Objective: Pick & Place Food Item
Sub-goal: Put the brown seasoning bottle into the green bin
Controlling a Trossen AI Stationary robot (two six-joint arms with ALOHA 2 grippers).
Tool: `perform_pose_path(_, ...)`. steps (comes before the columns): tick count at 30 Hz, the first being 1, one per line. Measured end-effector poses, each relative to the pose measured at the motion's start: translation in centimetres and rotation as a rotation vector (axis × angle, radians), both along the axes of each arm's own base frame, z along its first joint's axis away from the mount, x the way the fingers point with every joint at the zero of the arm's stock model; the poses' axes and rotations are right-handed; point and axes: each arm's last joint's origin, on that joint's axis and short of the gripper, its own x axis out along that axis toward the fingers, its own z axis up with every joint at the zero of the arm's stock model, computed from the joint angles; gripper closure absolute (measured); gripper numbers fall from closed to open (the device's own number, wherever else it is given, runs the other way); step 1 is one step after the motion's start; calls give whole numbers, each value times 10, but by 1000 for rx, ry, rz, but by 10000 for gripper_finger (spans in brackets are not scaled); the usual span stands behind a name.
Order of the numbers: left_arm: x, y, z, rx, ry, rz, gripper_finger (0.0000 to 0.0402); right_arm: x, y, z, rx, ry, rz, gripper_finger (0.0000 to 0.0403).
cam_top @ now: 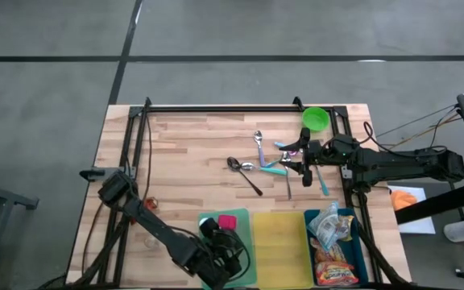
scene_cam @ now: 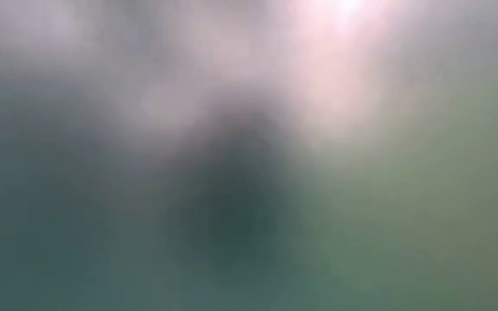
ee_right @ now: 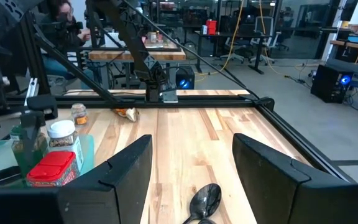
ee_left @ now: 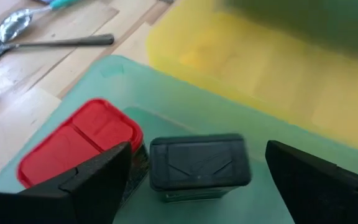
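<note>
A lab or workshop: rows of workbenches (ee_right: 135, 53), computers (ee_right: 329, 81), trailing cables (ee_right: 241, 53), bare concrete floor (cam_top: 47, 121), a seated person (ee_right: 64, 25).

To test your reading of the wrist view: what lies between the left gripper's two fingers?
In the left wrist view, a black-lidded container stands between the open left gripper's fingers, inside the green bin, beside a red-lidded one.

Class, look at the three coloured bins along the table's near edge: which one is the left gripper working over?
The green bin, leftmost of the three. The left gripper hangs open over it; the yellow bin and blue bin lie farther right.
</note>
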Motion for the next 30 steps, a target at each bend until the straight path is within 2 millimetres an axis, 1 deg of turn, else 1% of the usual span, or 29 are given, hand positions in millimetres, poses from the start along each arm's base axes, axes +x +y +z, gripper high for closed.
perform_pose_path(9, -8, 7, 41, -34, -68, -14, 28, 0, 0, 0, 0, 0, 0, 181)
perform_pose_path(17, -25, 19, 72, -60, -76, 19, 28, 0, 0, 0, 0, 1, 0, 181)
perform_pose_path(20, -35, 27, 80, -80, -55, 84, 28, 0, 0, 0, 0, 0, 0, 181)
perform_pose_path(24, -52, 38, 87, -151, 0, 223, 28, 0, 0, 0, 0, 0, 0, 181)
perform_pose_path(27, -64, 43, 90, -248, 68, 336, 28, 0, 0, 0, 0, 0, 0, 181)
perform_pose_path(30, -75, 44, 89, -332, 156, 449, 28, 0, 0, 0, 0, 0, 1, 181)
